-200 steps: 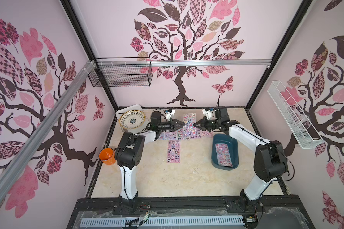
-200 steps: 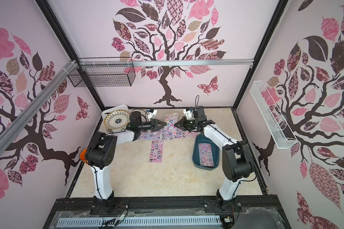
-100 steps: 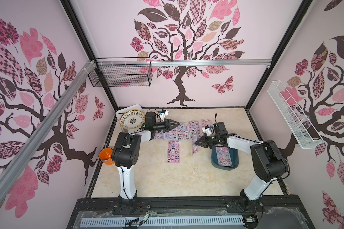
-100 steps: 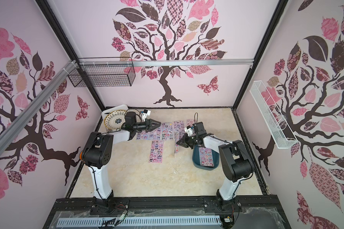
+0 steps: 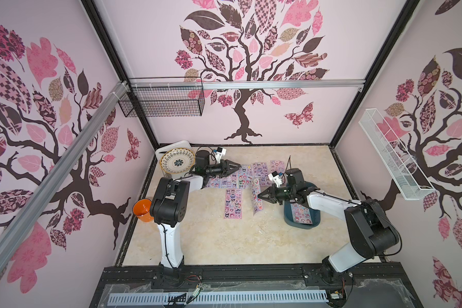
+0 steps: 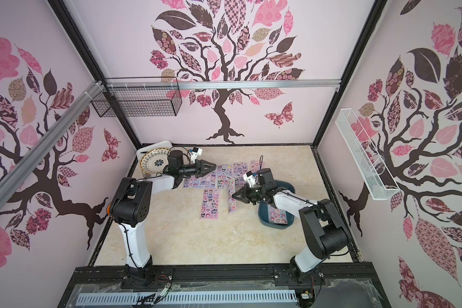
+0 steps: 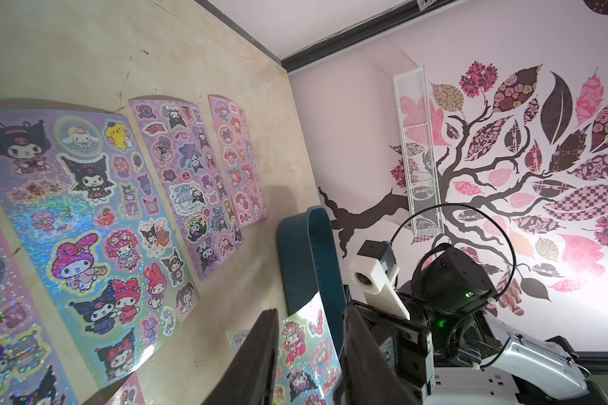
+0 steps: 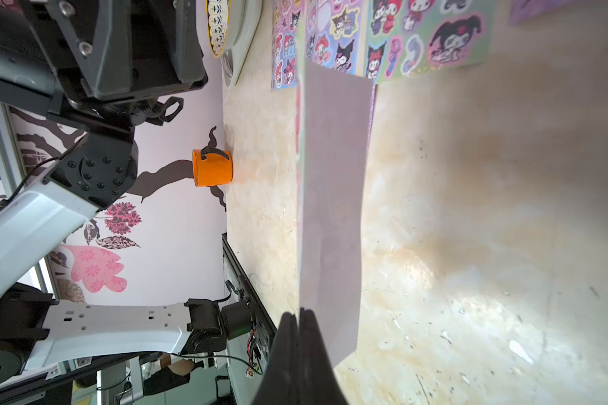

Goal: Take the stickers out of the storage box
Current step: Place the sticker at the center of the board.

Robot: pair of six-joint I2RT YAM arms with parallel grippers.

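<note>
Most of the stickers (image 5: 236, 178) out and flat on the surface (image 5: 214, 240), print up: a row along the far edge, plus a single sheet (image 5: 233, 204) lying just nearer, about mid-surface. Beside that one, toward the right edge, a gripped sheet (image 5: 256, 199) standing on edge, clamped by one edge between the right fingers (image 5: 259, 195). Plain pale back (image 8: 330, 210) turned to the right wrist camera, print facing away. Right fingers pressed tight together on it, seen closed (image 8: 301, 336) in the wrist view. Cannot tell whether its lower edge touches the surface.

Just right of the gripped sheet, the storage box (image 5: 302, 226), dark teal with low walls, near the right edge and about midway between near and far edges. Inside it, one last sheet (image 5: 300, 212) lying flat, print up, partly under the right arm.

Over the left end of the far row, the left fingers (image 5: 235, 169), pointing toward the right edge, slightly apart (image 7: 257, 357), nothing between them.

In the far left corner, a patterned plate (image 5: 177, 162) on a white tray (image 5: 171, 145). At the left edge, an orange cup (image 5: 142, 210). On the back wall, a black wire basket (image 5: 162, 102); on the right wall, a white mesh basket (image 5: 392, 157).
</note>
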